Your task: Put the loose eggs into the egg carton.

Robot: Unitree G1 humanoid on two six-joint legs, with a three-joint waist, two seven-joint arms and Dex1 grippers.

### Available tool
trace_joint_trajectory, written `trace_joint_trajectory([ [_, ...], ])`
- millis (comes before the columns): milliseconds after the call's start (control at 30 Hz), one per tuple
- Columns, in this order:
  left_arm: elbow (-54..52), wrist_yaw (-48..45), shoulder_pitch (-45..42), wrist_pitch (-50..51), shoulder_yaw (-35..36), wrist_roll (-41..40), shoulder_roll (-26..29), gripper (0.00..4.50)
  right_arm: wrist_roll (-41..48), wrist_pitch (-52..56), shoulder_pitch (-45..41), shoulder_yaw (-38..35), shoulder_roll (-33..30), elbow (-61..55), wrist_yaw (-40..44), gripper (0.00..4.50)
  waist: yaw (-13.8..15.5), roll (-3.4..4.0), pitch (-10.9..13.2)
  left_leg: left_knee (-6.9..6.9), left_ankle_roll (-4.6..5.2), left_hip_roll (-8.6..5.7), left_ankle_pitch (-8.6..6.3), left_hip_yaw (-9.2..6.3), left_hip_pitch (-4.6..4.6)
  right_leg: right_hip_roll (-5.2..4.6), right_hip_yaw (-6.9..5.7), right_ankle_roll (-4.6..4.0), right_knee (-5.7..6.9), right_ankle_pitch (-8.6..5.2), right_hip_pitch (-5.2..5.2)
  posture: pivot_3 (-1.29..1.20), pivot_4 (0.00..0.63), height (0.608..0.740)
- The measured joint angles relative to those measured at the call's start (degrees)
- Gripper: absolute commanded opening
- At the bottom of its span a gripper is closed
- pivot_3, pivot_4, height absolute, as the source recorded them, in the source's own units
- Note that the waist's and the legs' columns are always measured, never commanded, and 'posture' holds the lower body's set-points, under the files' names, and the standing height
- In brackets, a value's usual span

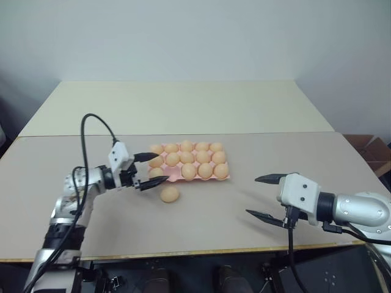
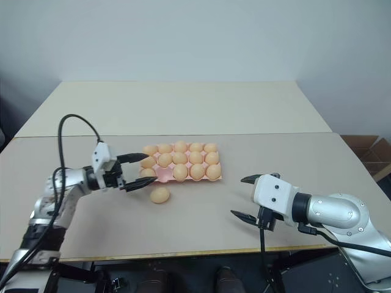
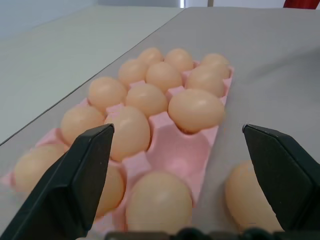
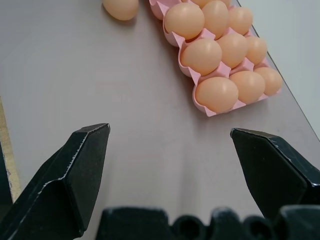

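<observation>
The pink egg carton (image 1: 208, 179) lies mid-table, nearly full of pale orange eggs; one cup (image 3: 182, 152) in its near row, toward the left end, is bare. One loose egg (image 1: 169, 194) rests on the table just in front of the carton's left end. My left gripper (image 1: 151, 170) hovers open at that end, its fingers spread around the carton's corner egg (image 1: 156, 173) without gripping it. My right gripper (image 1: 252, 195) stands open over bare table, right of the carton, with nothing between its fingers. The right wrist view shows the loose egg (image 4: 121, 7) and the carton (image 4: 200, 107) ahead.
The beige table (image 1: 201, 226) has its front edge close to both arms. A second, paler table (image 1: 171, 104) adjoins behind. A black cable (image 1: 91, 122) loops above my left arm. Cardboard boxes (image 1: 372, 152) stand off the table's right side.
</observation>
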Motion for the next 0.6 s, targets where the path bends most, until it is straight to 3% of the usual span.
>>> trace_joint_trajectory([
  [267, -11.5, -3.3, 17.0, 4.7, 10.6, -4.9, 11.1, 4.49, 1.4, -0.2, 0.1, -1.5, -1.1, 1.0, 3.5, 4.50, 0.3, 0.01, 0.0, 0.00, -0.02, 0.02, -0.01, 0.04, 0.00, -0.10, -0.02, -0.26, -0.04, -0.16, -0.05, 0.00, 0.150, 0.740],
  [400, -15.3, -6.8, 23.8, 4.7, 15.0, -7.8, 12.5, 4.49, 2.2, -1.0, 0.7, -3.7, -2.3, 2.3, 6.0, 4.50, 0.7, 0.00, 0.0, -0.01, -0.03, 0.04, -0.01, 0.06, -0.06, -0.10, -0.05, -0.27, -0.07, -0.17, -0.14, 0.00, 0.150, 0.740],
  [600, -17.5, -7.4, 24.7, 4.7, 18.1, -9.1, 14.1, 4.49, 3.1, -1.9, 0.8, -5.3, -3.5, 3.7, 8.9, 4.50, 0.7, 0.01, 0.0, -0.01, -0.03, 0.05, -0.01, 0.07, -0.03, -0.09, -0.05, -0.27, -0.05, -0.17, -0.11, 0.00, 0.150, 0.740],
])
